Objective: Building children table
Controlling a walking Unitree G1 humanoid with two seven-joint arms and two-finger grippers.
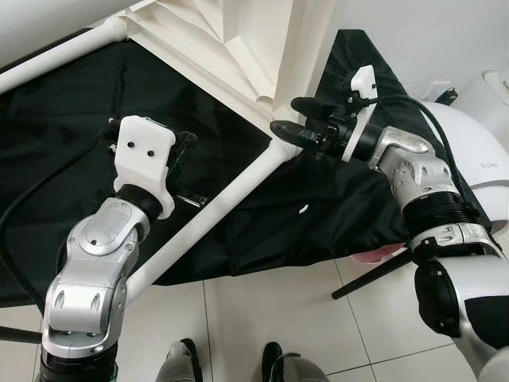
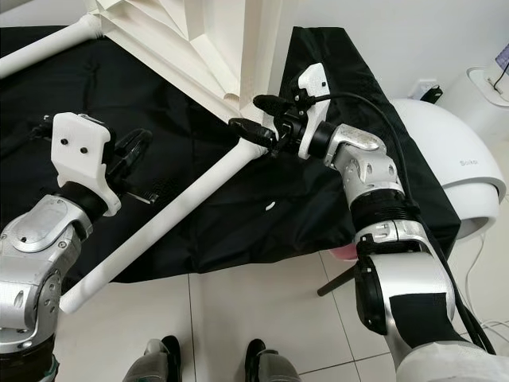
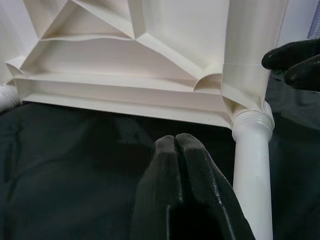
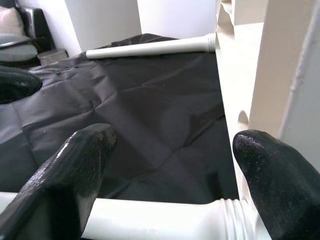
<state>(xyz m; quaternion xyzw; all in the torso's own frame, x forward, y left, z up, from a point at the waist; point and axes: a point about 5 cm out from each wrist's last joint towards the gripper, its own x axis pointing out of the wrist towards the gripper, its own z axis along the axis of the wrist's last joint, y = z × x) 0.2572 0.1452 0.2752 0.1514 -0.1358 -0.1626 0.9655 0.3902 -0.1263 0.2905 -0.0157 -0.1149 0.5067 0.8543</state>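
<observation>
Left eye view: the white table leg (image 1: 208,223) lies on the black cloth (image 1: 71,135), screwed into the table top (image 1: 238,48). The right gripper (image 1: 290,118) is spread wide above the leg's top end.

Left wrist view: the left gripper (image 3: 176,142) is pressed closed, empty, beside the leg.

Right wrist view: the leg lies below the fingers (image 4: 75,165).

Left silver jointed arm bent upward from lower left, white plastic wrist housing facing up. Left gripper of two long black fingers (image 3: 176,150) pointing forward, fingers pressed together, tips touching. Right silver jointed arm reaching in from right, elbow bent, wrist turned toward centre. Right gripper of two long black fingers (image 4: 170,150) spread wide, one finger either side of gap.
</observation>
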